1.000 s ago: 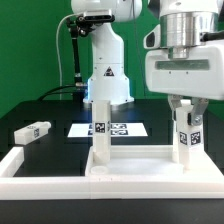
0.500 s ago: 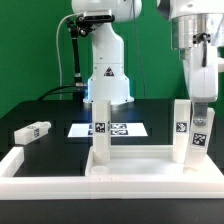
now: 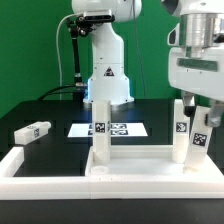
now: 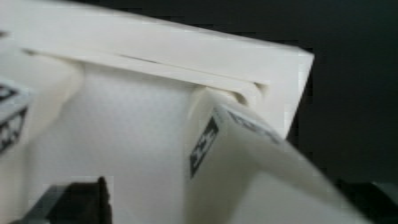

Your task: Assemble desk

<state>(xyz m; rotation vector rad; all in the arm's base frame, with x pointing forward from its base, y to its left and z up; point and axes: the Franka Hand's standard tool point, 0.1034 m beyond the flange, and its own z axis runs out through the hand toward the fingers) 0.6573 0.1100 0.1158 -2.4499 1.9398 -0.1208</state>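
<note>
The white desk panel (image 3: 135, 172) lies rim-up at the front. One leg (image 3: 100, 135) stands upright at its left corner and another (image 3: 178, 128) at its right. A third tagged leg (image 3: 200, 140) leans beside the right one, its foot at the panel's right corner. My gripper (image 3: 201, 112) hangs over this leaning leg with a finger on each side of its top and a gap showing, so it looks open. In the wrist view the leaning leg (image 4: 267, 170) fills the near field over the panel (image 4: 143, 110).
A loose leg (image 3: 32, 131) lies on the table at the exterior view's left. The marker board (image 3: 112, 129) lies behind the panel. The white L-shaped rail (image 3: 20, 165) borders the front and left. The robot base (image 3: 105, 70) stands at the back.
The gripper moved right and turned edge-on half a second ago, then turned back to face the camera broadside over the leaning leg. The third leg tipped from upright into its lean; the other legs and panel kept their places.
</note>
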